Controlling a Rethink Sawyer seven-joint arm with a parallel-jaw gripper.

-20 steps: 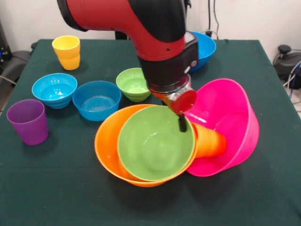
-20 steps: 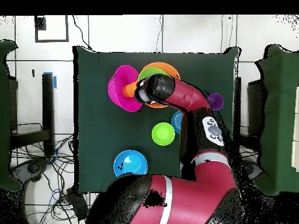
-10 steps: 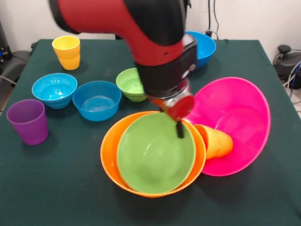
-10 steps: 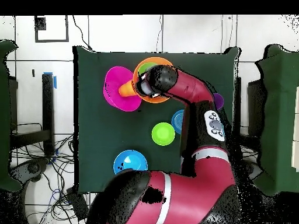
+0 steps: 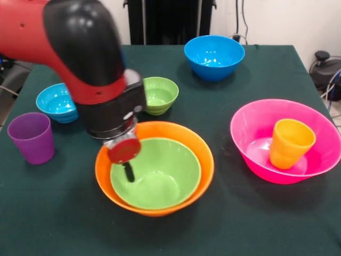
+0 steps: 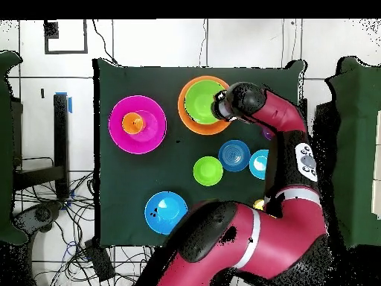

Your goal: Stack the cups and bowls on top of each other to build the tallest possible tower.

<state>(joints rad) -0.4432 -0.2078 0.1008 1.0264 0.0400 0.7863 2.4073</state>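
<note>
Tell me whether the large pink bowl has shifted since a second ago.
Yes. In the front view the large pink bowl, then tipped against the large orange bowl, now sits level and apart, farther right of the small green bowl.

Front view oblique, near; overhead straight down.

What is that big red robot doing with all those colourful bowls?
The red and black robot arm's gripper is dipping inside the medium green plastic bowl, which sits nested in the large orange plastic bowl. Off to the side, apart from them, the large pink plastic bowl sits upright with the orange plastic cup standing in it. It is meant to build a tower, but right now there are only these two low piles.
</note>
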